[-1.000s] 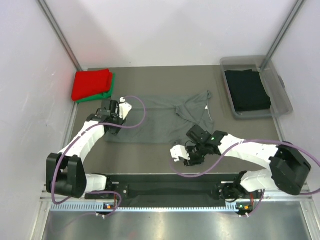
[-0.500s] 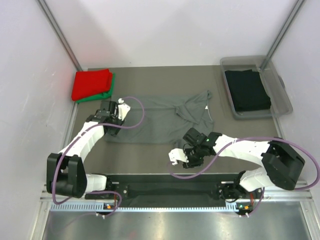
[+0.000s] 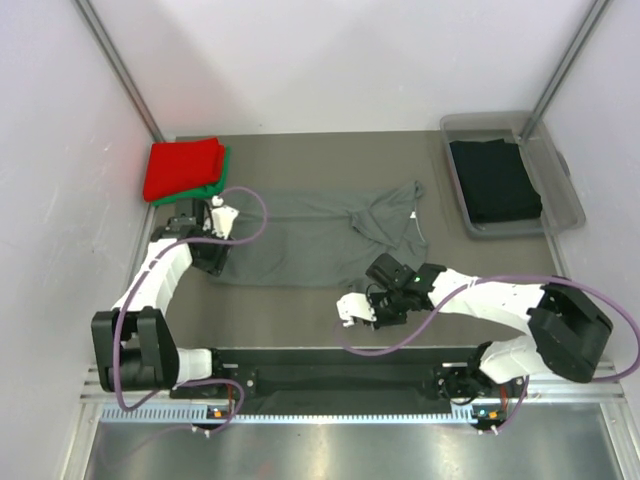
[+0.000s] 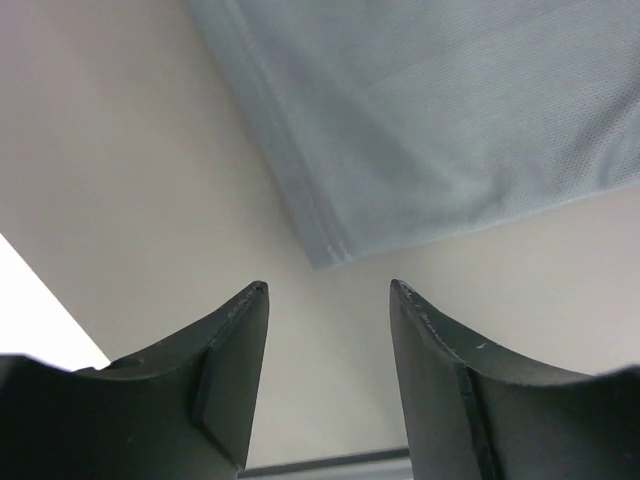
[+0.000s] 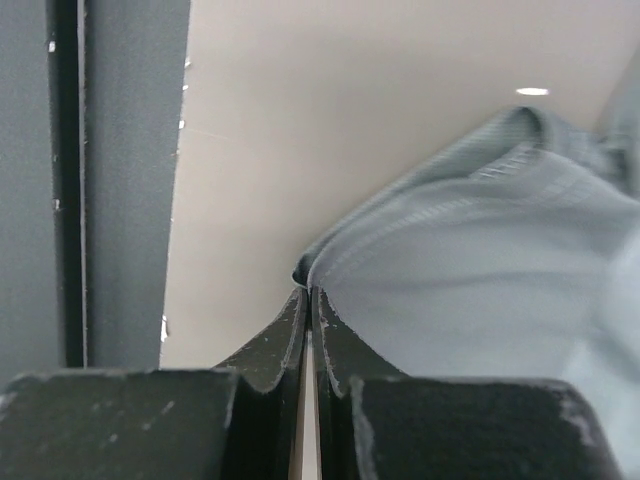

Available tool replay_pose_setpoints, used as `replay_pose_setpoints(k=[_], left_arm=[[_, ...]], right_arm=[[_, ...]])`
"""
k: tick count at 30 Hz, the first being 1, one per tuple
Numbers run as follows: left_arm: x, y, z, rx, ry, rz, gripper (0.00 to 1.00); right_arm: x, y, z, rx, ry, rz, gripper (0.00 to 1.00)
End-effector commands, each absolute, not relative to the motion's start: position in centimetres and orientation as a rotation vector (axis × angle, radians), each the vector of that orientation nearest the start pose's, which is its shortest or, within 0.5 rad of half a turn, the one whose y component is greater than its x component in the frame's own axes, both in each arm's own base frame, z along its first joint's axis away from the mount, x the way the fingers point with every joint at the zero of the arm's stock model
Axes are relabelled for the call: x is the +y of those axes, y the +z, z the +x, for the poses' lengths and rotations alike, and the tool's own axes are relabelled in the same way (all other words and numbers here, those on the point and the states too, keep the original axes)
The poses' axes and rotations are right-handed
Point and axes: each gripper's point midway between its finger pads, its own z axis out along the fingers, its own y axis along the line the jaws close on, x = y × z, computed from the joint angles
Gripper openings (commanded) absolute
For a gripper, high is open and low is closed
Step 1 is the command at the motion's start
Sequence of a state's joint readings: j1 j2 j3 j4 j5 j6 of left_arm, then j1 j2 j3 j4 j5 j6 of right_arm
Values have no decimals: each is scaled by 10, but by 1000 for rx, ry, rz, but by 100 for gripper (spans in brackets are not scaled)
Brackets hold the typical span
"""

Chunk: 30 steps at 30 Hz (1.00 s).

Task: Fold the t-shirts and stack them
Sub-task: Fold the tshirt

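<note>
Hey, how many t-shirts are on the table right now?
4: a grey shirt spread mid-table; a red shirt folded on a green shirt, far left corner; a black shirt in the tub, far right. Others may hide beneath.

No readable text, label, brand, number or sign appears anywhere.

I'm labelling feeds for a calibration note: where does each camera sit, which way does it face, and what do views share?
Top external: above and behind, looking down at the table; left arm and right arm show.
Left wrist: on the left arm, facing down past the open left tool at a corner of the dark grey t-shirt.
Right wrist: on the right arm, looking along the right tool, shut on that shirt's edge.
Shared: all three see the dark grey t-shirt.
</note>
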<state>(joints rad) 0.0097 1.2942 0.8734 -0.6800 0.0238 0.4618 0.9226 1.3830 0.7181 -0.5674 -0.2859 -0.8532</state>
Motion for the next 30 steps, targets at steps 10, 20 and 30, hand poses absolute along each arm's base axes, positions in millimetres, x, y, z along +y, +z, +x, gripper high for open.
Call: replay_pose_setpoints(k=[10, 20, 30], left_arm=[[28, 44, 261, 2776, -69, 481, 49], [28, 26, 274, 2773, -105, 449, 48], [24, 12, 274, 2815, -148, 426, 0]], right_arm=[[220, 59, 168, 1682, 368, -2026, 0], [217, 60, 170, 1704, 386, -1995, 0], [214, 62, 177, 1726, 383, -1959, 0]])
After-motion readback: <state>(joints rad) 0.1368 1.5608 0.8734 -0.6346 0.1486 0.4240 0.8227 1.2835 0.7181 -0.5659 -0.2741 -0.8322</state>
